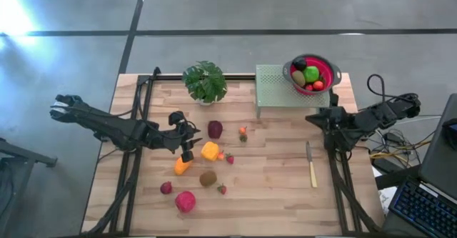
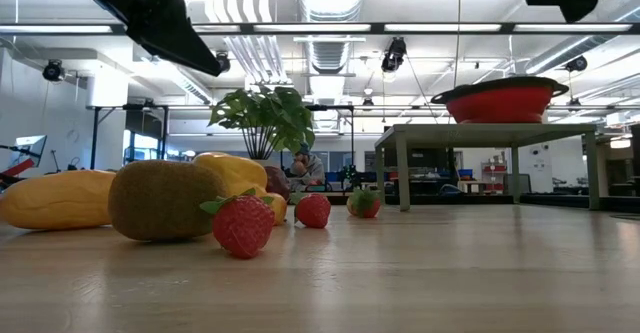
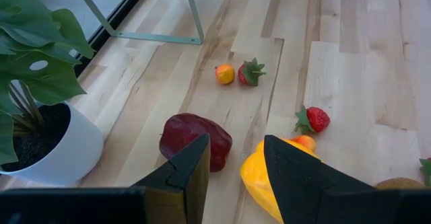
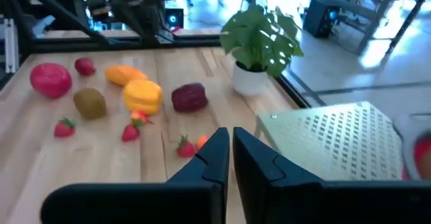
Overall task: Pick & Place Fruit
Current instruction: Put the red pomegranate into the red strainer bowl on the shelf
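Observation:
Toy fruits lie loose on the wooden table: a maroon one [image 1: 215,129], a yellow one [image 1: 210,151], an orange one [image 1: 183,166], a brown kiwi [image 1: 208,179], a red one [image 1: 185,201], a small maroon one [image 1: 166,188] and some strawberries [image 1: 230,159]. My left gripper [image 1: 188,151] hovers open above the table beside the yellow fruit [image 3: 266,177] and the maroon fruit [image 3: 195,142], touching neither. My right gripper [image 1: 323,118] is shut [image 4: 231,146] and waits near the green stand [image 1: 275,88].
A red colander [image 1: 328,70] holding green, red and brown fruits sits on the perforated green stand at the far right. A potted plant [image 1: 205,82] stands at the far edge. A knife [image 1: 311,168] lies right of the fruit. Bare wood lies between fruit and knife.

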`<act>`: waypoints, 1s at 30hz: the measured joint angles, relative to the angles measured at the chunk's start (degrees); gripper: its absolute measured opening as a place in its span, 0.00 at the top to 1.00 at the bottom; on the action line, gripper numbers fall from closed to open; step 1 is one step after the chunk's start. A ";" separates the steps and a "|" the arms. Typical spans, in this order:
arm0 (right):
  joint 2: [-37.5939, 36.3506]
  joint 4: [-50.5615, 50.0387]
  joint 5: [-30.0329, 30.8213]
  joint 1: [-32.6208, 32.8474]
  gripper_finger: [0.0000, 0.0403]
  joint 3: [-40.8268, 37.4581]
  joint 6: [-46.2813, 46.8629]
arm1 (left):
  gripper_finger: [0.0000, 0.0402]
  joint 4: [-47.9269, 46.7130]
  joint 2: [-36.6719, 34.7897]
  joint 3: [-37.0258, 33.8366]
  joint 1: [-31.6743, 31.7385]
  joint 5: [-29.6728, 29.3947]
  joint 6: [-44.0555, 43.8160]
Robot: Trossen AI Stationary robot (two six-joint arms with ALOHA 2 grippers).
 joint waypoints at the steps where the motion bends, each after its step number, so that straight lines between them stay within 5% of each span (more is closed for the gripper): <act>1: -0.47 0.40 -0.06 0.00 0.96 -0.85 -0.34 | 0.63 0.22 0.00 0.00 0.00 0.00 -0.02; 18: -1.85 13.34 -7.18 -0.02 0.98 -11.82 -2.16 | 0.63 0.14 0.01 0.00 0.07 0.76 2.98; 30: -1.85 10.21 -7.40 -0.02 0.98 -12.41 0.89 | 0.63 -5.59 -0.02 0.01 0.04 9.43 -2.77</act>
